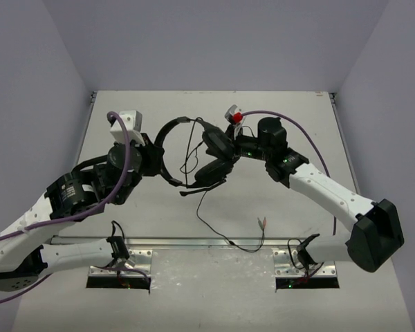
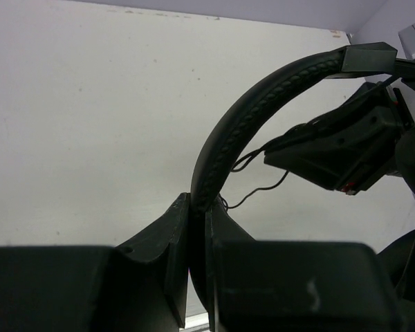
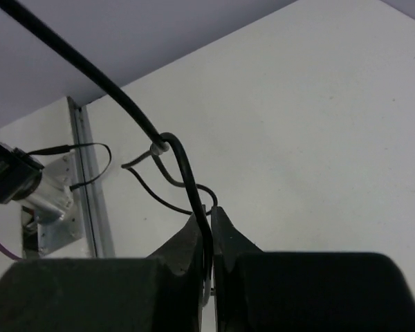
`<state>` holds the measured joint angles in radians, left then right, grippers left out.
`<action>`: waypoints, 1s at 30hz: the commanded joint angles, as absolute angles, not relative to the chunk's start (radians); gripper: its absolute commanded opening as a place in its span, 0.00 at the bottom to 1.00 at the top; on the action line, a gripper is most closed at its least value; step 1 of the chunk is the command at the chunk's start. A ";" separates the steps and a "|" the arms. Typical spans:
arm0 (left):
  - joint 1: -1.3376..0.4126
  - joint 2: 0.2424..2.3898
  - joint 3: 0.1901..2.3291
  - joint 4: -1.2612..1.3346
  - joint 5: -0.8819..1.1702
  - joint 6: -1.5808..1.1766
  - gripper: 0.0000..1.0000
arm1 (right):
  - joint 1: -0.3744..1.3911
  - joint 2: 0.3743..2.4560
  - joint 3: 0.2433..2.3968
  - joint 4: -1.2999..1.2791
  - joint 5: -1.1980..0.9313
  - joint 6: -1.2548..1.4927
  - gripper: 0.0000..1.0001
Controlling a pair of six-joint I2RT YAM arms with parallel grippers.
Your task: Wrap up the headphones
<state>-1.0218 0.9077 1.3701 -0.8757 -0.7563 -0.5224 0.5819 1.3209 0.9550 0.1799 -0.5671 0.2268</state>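
Gripping the headband (image 2: 225, 138) edge-on, the left fingers (image 2: 167, 238) are pressed nearly together with only the band between them. They hold the headphones (image 1: 200, 155) up off the bench (image 1: 145, 207), between the two arms. To the right the band arcs over to the padded cups (image 1: 218, 158), which hang close together just beside the right wrist. The right fingers (image 3: 187, 242) are likewise pinched narrow on a thin dark strand of the headset; whether that is the cable itself or a wire of the band cannot be told from the wrist view. Below, the cable (image 1: 214, 225) trails slack onto the bench and ends in reddish plugs (image 1: 263, 223) lying loose further right. The headset is probably light, and its band springy yet stiff enough to serve as a handle, so the left hold looks sound. The cable is limp and thin, apt to slip or snag. It would best be taken close to the cups and wound under gentle tension, sparing the small mic boom (image 1: 197, 189).
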 commanded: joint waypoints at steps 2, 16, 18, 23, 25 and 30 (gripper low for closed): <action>-1.031 0.902 1.442 -0.873 -0.753 -0.702 0.00 | 0.575 1.279 0.907 0.307 -0.479 0.250 0.01; -1.029 0.894 1.580 -0.885 -0.920 -0.774 0.00 | 0.370 1.368 0.669 0.285 -0.310 0.433 0.03; -1.031 0.899 1.636 -0.926 -0.984 -0.810 0.00 | 0.370 1.361 0.652 0.244 -0.247 0.434 0.01; -1.031 0.962 1.738 -0.976 -1.011 -0.786 0.00 | 0.368 1.443 0.736 0.009 -0.170 0.397 0.13; -1.029 0.985 1.715 -0.956 -0.948 -0.759 0.00 | 0.368 1.390 0.683 0.072 -0.236 0.396 0.23; -1.029 0.944 1.574 -0.841 -0.801 -0.721 0.00 | 0.368 1.238 0.647 0.109 -0.492 0.325 0.75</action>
<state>-1.0218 0.9543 1.6306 -0.9874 -0.9184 -0.7528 0.3679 1.3342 0.6415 0.0616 -0.3061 0.3927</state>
